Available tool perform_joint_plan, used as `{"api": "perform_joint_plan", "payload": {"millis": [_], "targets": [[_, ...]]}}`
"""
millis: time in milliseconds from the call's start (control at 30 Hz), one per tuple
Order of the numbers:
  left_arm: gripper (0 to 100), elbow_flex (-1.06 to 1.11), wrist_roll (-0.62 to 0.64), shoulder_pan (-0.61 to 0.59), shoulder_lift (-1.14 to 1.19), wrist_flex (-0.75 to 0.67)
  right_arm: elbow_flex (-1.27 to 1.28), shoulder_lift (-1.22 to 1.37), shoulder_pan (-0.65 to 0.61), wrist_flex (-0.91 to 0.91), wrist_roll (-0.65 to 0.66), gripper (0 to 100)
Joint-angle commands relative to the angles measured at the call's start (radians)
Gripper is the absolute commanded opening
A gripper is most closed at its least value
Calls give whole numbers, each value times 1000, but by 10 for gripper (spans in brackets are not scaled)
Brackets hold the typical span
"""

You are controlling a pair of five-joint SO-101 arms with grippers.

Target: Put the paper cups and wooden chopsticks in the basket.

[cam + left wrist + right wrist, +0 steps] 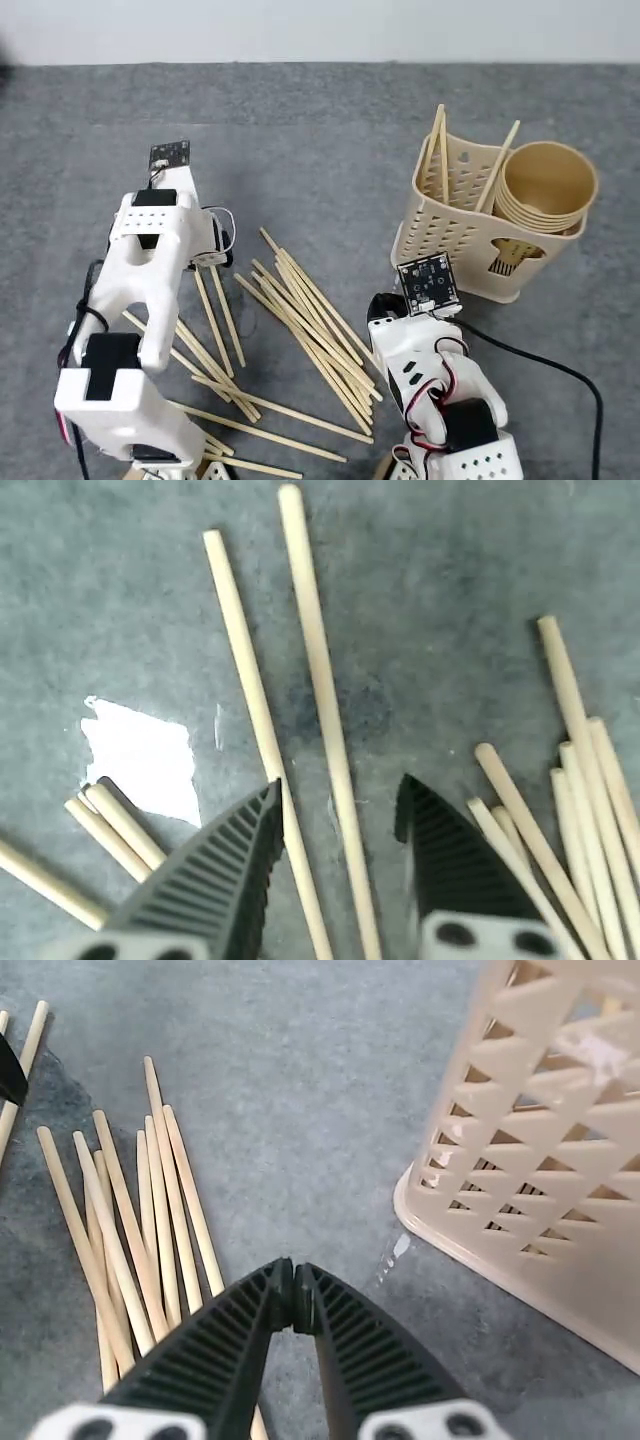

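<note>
Two chopsticks point(315, 660) sit at my left end effector point(338, 785), jaws apart; I risk clamping both and dropping one.

One basket point(450, 235) holds one nested stack of paper cups point(548, 180), about five rims showing, and three chopsticks point(437, 150). Roughly twenty loose chopsticks point(310, 320) overlap on the surface point(300, 130), too tangled for an exact count.
</note>
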Motion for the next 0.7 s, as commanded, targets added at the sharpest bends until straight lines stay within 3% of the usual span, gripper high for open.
{"api": "perform_joint_plan", "payload": {"millis": [0, 367, 433, 567, 667], "targets": [[191, -22, -5, 3, 0, 5, -8, -12, 12, 4, -11, 15], [190, -30, -2, -37, 133, -57, -8, -12, 12, 4, -11, 15], [160, -30, 0, -35, 133, -58, -8, -12, 12, 4, -11, 15], [5, -48, -2, -14, 141, -55, -8, -12, 12, 4, -11, 15], [11, -47, -2, 17, 141, -55, -8, -12, 12, 4, -11, 15]]}}
